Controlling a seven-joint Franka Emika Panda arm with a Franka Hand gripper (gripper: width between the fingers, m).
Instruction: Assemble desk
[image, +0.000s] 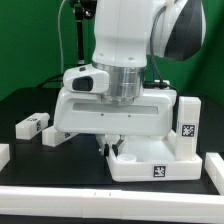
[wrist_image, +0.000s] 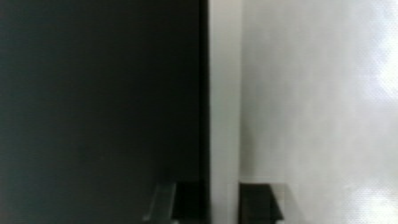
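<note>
The white desk top (image: 140, 165) lies on the black table at the front, right of the middle, with a tag on its near side. One leg block (image: 186, 122) stands upright at its corner on the exterior view's right. Two loose leg blocks (image: 32, 124) (image: 52, 135) lie on the exterior view's left. My gripper (image: 113, 148) hangs low at the desk top's left end, with its fingers down at the rim. In the wrist view the dark fingers (wrist_image: 262, 203) press on a thin white edge of the desk top (wrist_image: 311, 110), so my gripper (wrist_image: 221, 205) is shut on it.
A long white bar (image: 100, 195) runs along the table's front edge. Shorter white pieces sit at the far left (image: 3, 155) and at the right (image: 212, 168). The arm's broad white hand (image: 110, 105) hides the table behind the desk top.
</note>
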